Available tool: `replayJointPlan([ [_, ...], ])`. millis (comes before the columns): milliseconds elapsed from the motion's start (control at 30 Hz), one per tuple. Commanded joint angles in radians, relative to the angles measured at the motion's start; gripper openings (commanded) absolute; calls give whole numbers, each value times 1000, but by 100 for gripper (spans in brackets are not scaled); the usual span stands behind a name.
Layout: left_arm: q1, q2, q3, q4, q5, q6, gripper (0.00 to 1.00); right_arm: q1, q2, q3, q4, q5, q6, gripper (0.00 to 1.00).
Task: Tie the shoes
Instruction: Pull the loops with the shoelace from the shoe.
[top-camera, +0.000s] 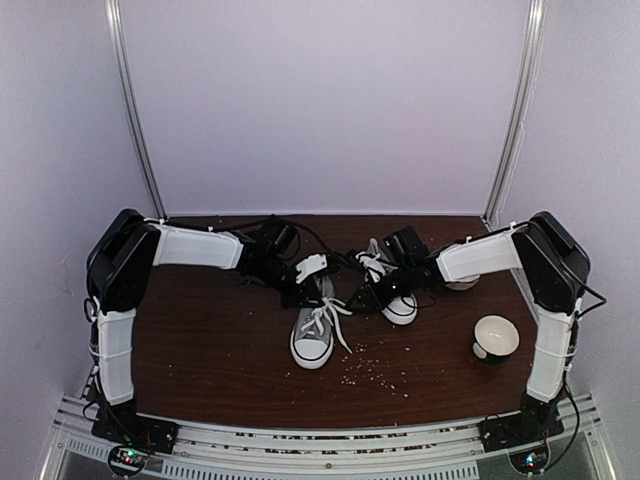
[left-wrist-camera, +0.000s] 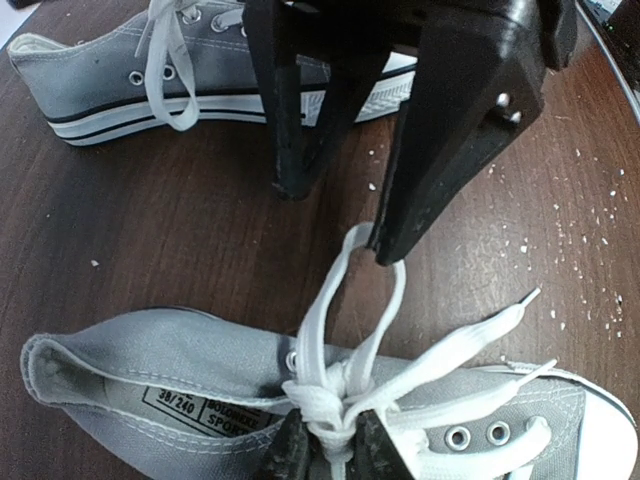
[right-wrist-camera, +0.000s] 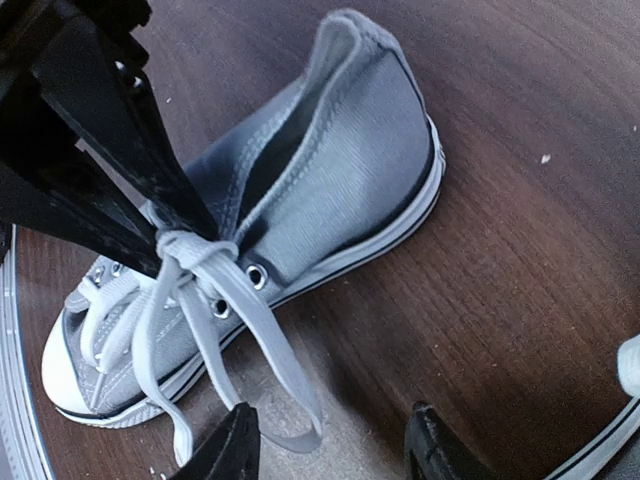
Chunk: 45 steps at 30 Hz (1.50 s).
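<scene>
1. Dark wood tabletop (top-camera: 220, 350) inside white walls (top-camera: 330, 100), with crumbs (top-camera: 372, 372) scattered near the front.
2. The near shoe (top-camera: 312, 340) sits at centre, toe toward the front. It is small and made of canvas, so it is probably light enough to slide if tugged.
3. The left arm's fingers (left-wrist-camera: 288, 455) are pinched closed on the knot (left-wrist-camera: 322, 398) above its tongue, which should anchor the shoe.
4. The right arm's fingers (right-wrist-camera: 232, 445) stand apart and hold nothing. A loop (right-wrist-camera: 277, 350) rests against one tip.
5. The flat lace (left-wrist-camera: 470, 335) looks limp and likely to slip. Mid-loop, pressed flat, seems the best place to grip.
6. The far shoe (left-wrist-camera: 90, 75) lies just beyond, with a lace hanging down its side.
</scene>
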Motion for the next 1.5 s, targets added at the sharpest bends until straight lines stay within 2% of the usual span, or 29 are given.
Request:
replayJointPlan([
  [0,9,-6,-18,-29,0,19,18,-12,20,4,92,-93,23,51],
  [500,10,0,-13,-34,-4,19,17,-13,76,-4,90,-232,3,51],
  [667,10,1,-15,-35,-4,21,18,-13,80,-1,78,-210,3,33],
  [833,10,-7,-10,-42,-2,21,18,-13,77,3,80,-208,9,7],
  [900,9,-21,-4,-43,8,18,20,-13,75,8,74,-208,7,0],
  [1033,12,-86,5,-30,38,22,36,-13,70,17,62,-207,5,0],
  [1233,39,-159,11,-120,126,112,47,-11,78,37,50,-211,6,0],
  [1367,68,-162,0,-165,138,169,47,-10,79,40,48,-213,6,0],
  [1467,71,-108,58,-228,120,182,41,-10,77,41,43,-213,4,0],
])
